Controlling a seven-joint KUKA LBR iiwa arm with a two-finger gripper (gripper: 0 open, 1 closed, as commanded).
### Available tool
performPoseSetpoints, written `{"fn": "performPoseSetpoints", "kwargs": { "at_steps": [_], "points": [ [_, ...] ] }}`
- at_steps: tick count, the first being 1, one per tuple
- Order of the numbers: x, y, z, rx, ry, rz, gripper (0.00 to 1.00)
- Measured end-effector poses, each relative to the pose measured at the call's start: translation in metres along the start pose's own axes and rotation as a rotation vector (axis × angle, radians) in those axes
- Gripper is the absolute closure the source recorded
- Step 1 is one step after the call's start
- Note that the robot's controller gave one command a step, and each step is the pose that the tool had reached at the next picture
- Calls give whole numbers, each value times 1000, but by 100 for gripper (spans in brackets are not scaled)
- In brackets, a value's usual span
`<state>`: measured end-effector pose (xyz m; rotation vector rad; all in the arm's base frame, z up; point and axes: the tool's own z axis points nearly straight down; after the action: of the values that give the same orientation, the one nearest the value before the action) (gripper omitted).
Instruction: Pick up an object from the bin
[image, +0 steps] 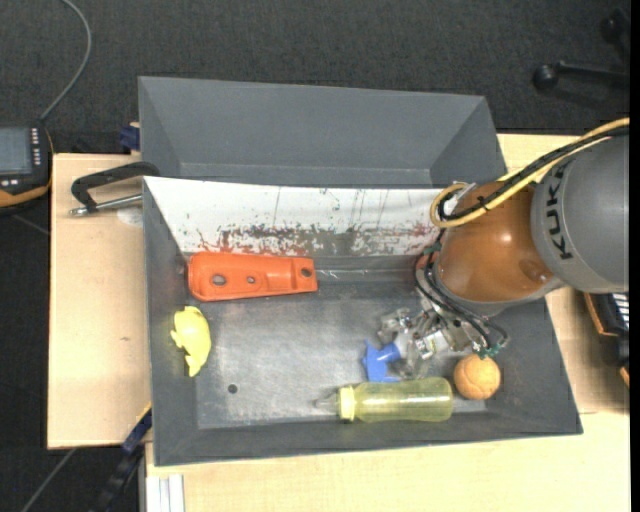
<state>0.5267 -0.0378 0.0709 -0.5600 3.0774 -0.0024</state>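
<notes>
The KUKA arm (590, 225) reaches in from the right w/ its rounded orange-brown wrist cover (490, 255) over the far-right part of the grey metal bin (290, 345). The gripper (412, 340) sits low in the near-right area, close to the bin floor. Whether it's apart or together can't be told; the metal parts are too jumbled to read.

A small blue plastic piece (379, 364) lies just beside the gripper, on its near-left side. Contact vs. a slight gap: can't tell.

- Clear yellowish baby bottle w/ a pale teat (398, 401): on its side, just nearer than the blue piece, teat pointing left.
- Small orange ball (477, 378): at the bottle's right end, near the gripper.
- Long orange plastic tool handle (252, 276): far-left, along the back wall, well apart from the gripper.
- Yellow soft toy figure (191, 339): against the left wall.
</notes>
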Motion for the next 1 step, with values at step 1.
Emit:
{"fn": "performPoseSetpoints", "kwargs": {
  "at_steps": [1],
  "points": [
    [0,0,0,0,0,0,100]
  ]
}}
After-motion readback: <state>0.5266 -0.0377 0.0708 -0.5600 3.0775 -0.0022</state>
